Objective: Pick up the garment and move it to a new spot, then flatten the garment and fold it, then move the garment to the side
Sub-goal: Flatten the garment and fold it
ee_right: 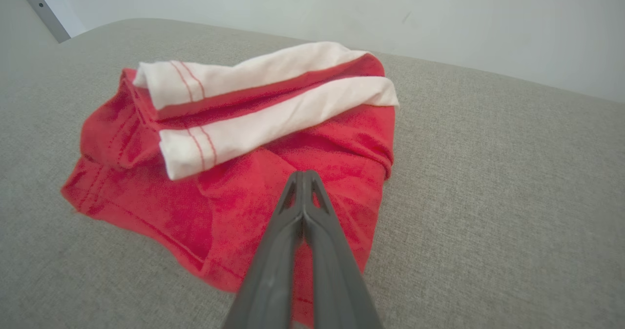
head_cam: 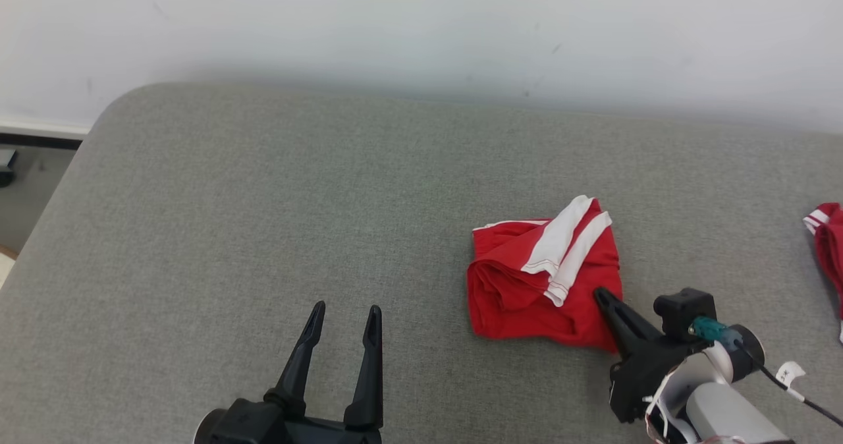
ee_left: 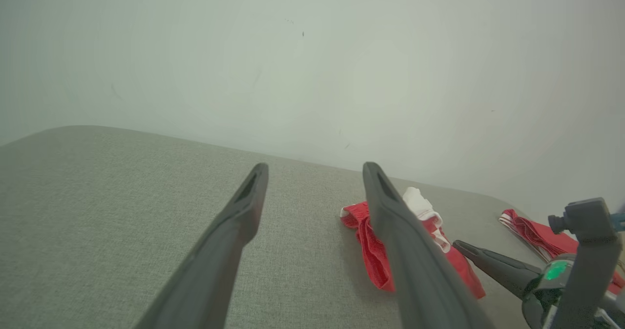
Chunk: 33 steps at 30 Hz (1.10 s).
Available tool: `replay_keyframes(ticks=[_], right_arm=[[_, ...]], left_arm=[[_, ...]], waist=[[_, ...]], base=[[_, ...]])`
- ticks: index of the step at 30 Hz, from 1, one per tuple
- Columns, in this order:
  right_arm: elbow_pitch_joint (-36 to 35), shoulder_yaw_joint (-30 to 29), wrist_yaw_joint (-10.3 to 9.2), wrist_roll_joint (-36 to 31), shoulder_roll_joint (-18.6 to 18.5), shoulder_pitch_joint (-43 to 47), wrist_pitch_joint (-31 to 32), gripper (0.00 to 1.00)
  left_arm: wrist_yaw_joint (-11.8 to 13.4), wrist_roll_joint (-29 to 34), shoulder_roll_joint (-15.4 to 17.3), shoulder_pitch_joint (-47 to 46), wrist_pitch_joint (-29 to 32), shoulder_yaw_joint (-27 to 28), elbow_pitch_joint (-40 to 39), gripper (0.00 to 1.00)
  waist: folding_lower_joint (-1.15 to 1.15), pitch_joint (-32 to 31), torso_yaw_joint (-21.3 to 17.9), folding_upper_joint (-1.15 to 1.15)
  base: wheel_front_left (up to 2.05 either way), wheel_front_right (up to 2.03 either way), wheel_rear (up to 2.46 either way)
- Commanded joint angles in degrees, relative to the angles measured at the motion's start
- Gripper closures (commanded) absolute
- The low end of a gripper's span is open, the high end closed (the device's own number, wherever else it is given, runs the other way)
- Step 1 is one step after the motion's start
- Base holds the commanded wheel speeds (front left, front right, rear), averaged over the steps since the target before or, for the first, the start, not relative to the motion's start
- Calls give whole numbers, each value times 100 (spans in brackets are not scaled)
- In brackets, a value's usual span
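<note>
The garment (head_cam: 527, 292) is a red cloth with white striped bands, folded into a small square on the grey padded surface (head_cam: 263, 200) right of centre. My right gripper (head_cam: 600, 294) is shut, and its tips meet on the garment's near right corner. Seen from the right wrist, the closed fingertips (ee_right: 302, 174) press into the red cloth (ee_right: 219, 212) just below the white bands. My left gripper (head_cam: 347, 309) hovers open and empty over bare surface to the garment's left. From the left wrist, the garment (ee_left: 371, 251) lies past the open fingers (ee_left: 316, 170), partly hidden by one of them.
A second red and white cloth (head_cam: 828, 233) lies at the surface's right edge, also seen as a red cloth (ee_left: 537, 234) in the left wrist view. A pale wall (head_cam: 421, 29) runs along the back. The surface's rounded left corner drops to the floor (head_cam: 33, 187).
</note>
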Motion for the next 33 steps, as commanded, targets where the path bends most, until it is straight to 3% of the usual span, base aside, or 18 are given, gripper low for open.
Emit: replay_keyframes(ticks=[1,11,19,33], right_arm=[[88,31,-15,36,-30,-146,-24,100],[1033,611,-15,151,49,-866,-41,100],[1187,1145,-14,433,137,-1173,-375,100],[1418,1277,-15,829,-35,-2063,-654,100]], left_arm=[[-24,7,-30,-69,-12,-1,8,0],[-152,-14,-147,-181,-59,7,123,0],[-201,55,-204,-206,-68,72,148,0],[-330,92,-347,-265,-80,64,207,0]], waist=[[0,120,124,0],[0,399,398,0],[0,456,467,0],[0,558,728,0]], base=[[0,0,0],[0,0,0],[0,0,0],[0,0,0]])
